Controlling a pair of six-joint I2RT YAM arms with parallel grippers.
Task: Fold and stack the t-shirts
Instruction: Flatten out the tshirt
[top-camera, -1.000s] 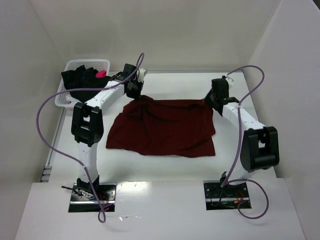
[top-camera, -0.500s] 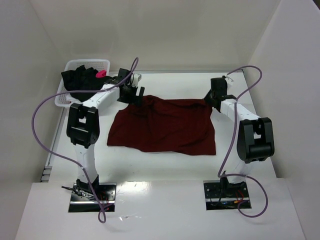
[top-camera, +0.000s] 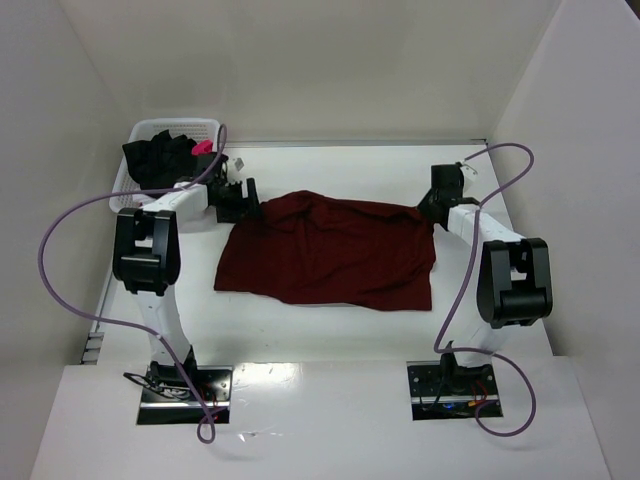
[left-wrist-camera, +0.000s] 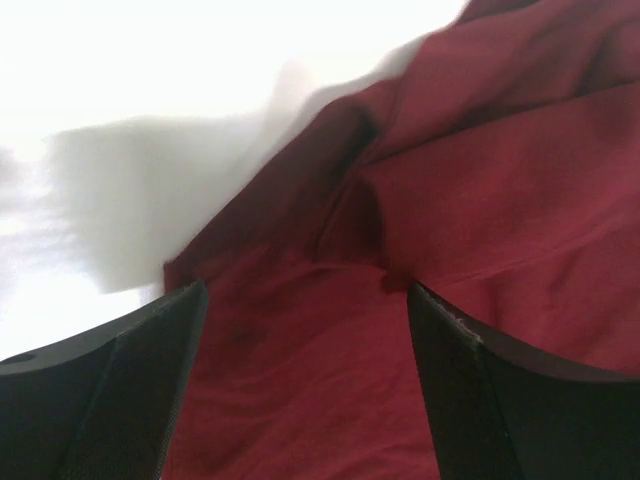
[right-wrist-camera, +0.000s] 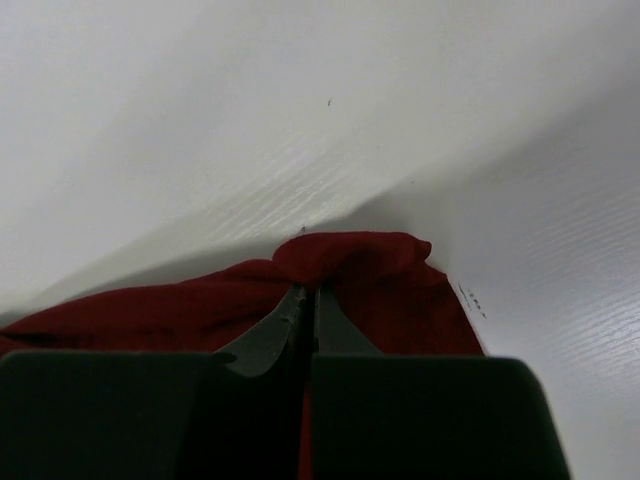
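The red shirt (top-camera: 330, 250) lies spread out on the table (top-camera: 340, 170), in the middle, between the two arms. Its long side runs from 9 o'clock to 3 o'clock. It is not flat. The cloth is full of wrinkles, and the far left corner, at 11 o'clock, is bunched up in a hump. The near left corner sticks out toward 8 o'clock. I cannot tell which end is the neck.

The left gripper (top-camera: 248, 202) is at the shirt's 10 o'clock edge, just beside the hump. Its two fingers (left-wrist-camera: 100, 400) are spread wide and hold nothing. Seen from the left wrist, red folds lie under and past the fingers, and bare white table shows at 10 o'clock.

The right gripper (top-camera: 433, 205) is at the shirt's far right corner, at 2 o'clock. Its fingers are pressed tight together and pinch a bit of the red cloth. A small fold of cloth bulges up at the tips.

The black shirt (top-camera: 160, 160) sits in a heap in the white basket (top-camera: 208, 125), in the far left corner of the table, at 10 o'clock from the red shirt and apart from it. Some of it hangs over the basket's edge. A pink mark (top-camera: 203, 147) shows on its 3 o'clock side.
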